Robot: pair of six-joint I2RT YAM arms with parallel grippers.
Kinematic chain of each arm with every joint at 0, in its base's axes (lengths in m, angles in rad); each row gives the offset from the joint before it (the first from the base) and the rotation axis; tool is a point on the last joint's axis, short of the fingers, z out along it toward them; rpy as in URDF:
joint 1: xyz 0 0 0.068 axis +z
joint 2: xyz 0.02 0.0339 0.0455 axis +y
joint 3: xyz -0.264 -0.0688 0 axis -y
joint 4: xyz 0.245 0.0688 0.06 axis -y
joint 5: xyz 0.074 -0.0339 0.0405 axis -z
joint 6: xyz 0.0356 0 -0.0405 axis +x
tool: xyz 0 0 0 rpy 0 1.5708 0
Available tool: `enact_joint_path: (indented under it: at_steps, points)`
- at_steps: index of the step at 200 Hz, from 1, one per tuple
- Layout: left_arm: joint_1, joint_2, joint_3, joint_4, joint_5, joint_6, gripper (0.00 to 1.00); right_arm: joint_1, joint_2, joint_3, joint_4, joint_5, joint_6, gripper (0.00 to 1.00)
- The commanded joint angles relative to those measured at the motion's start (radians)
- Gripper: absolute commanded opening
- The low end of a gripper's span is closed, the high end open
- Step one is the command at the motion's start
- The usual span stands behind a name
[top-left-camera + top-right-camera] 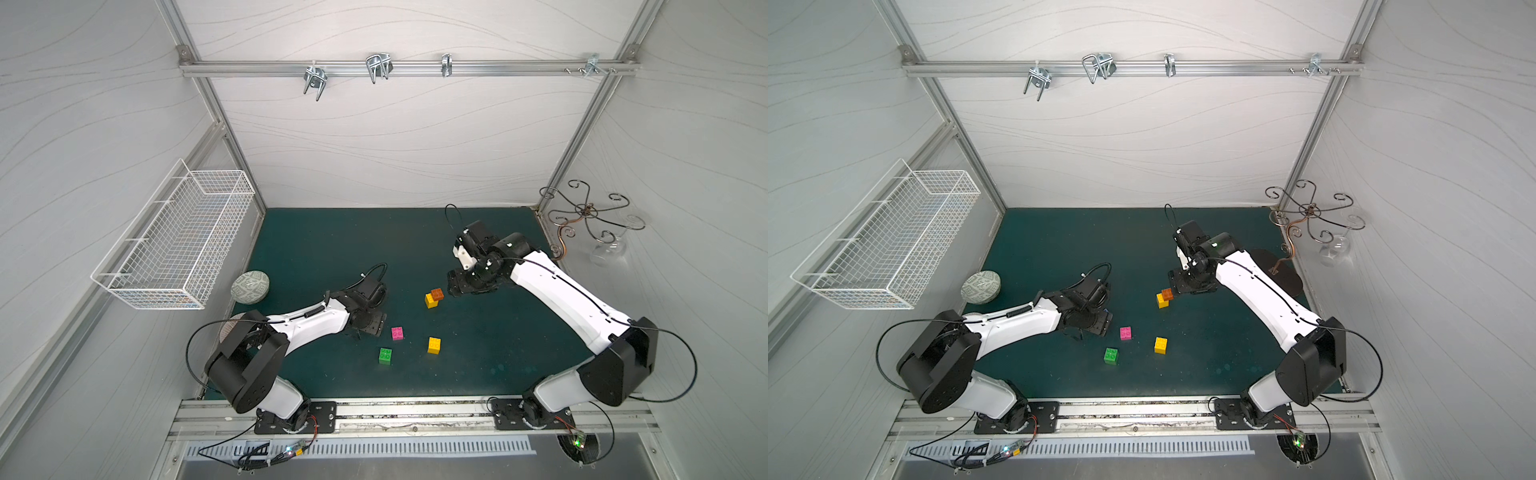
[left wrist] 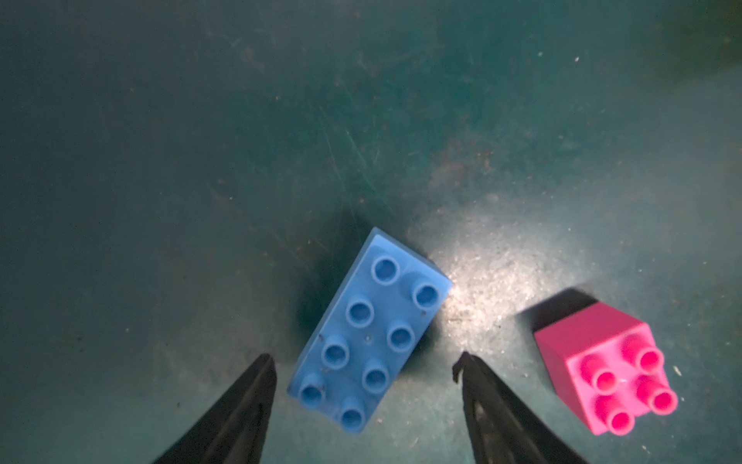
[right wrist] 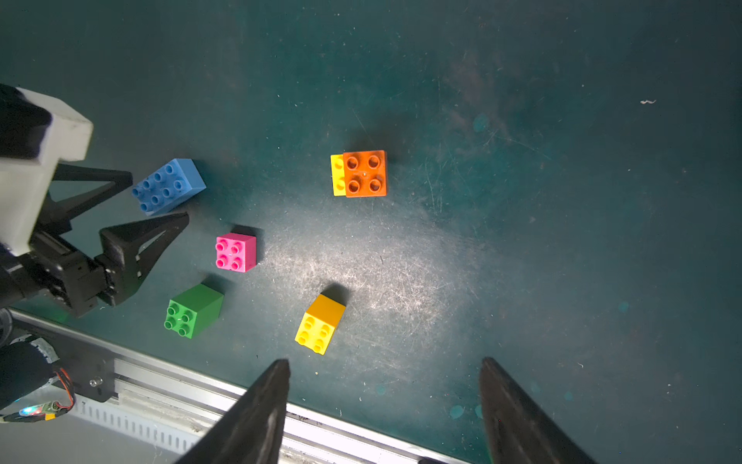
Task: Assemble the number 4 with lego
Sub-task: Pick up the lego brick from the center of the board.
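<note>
On the dark green mat (image 2: pixel 160 160), my left gripper (image 2: pixel 363 357) stands wide astride the long blue plastic brick (image 2: pixel 369 329) — hidden beneath my wrist in both top views. My right gripper (image 3: pixel 385 361) gapes empty; the orange square brick (image 3: pixel 364 173) covers most of a yellow brick (image 3: pixel 336 176).

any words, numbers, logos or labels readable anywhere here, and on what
None: no text can be read in any view.
blue brick, pink brick, orange brick, green brick: studs and sides show no legible mark.
patterned disc: pattern only, no letters to make out.
circuit board by the front rail: too small to read.
</note>
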Motion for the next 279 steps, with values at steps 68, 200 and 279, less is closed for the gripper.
enact_joint_path:
  at_steps: [68, 200, 279]
  points:
    - [-0.010, -0.020, -0.018, -0.007, 0.084, -0.047, 0.59, -0.011, -0.032, -0.016, -0.002, -0.017, 0.003, 0.75]
    - [-0.030, -0.032, -0.032, -0.010, -0.008, -0.069, 0.32, -0.011, -0.047, -0.028, 0.001, -0.025, 0.010, 0.75]
    - [-0.067, -0.055, 0.054, -0.076, -0.050, 0.015, 0.00, -0.090, -0.056, -0.138, 0.102, -0.162, 0.003, 0.89]
